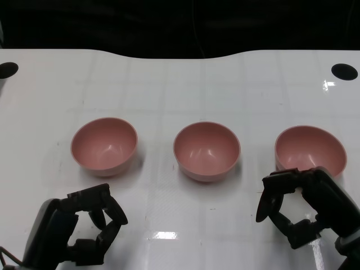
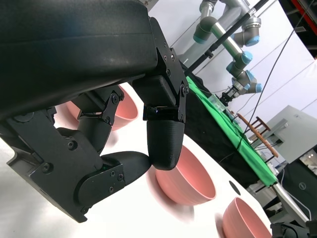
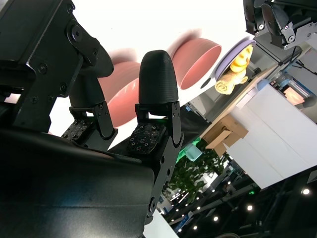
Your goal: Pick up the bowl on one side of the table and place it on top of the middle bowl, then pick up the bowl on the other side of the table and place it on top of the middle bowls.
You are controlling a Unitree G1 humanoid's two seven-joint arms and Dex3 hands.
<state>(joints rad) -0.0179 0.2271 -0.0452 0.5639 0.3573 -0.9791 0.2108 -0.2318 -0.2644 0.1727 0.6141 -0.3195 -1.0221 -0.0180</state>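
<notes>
Bowls (image 1: 206, 151) — three, pink, unlabelled; each robot hand (image 1: 84, 228) (image 1: 301, 205) released, grasping nothing.

Three pink bowls (image 1: 104, 144) on white table (image 1: 180, 79)

Three bowls, the left bowl (image 1: 104, 145), the middle bowl (image 1: 206, 151) and the right bowl (image 1: 310, 149), are plain salmon pink. The table (image 1: 180, 84) is glossy white with faint grid lines and two black round holes (image 1: 344, 71). Both hands (image 1: 84, 228) are matte black.
</notes>
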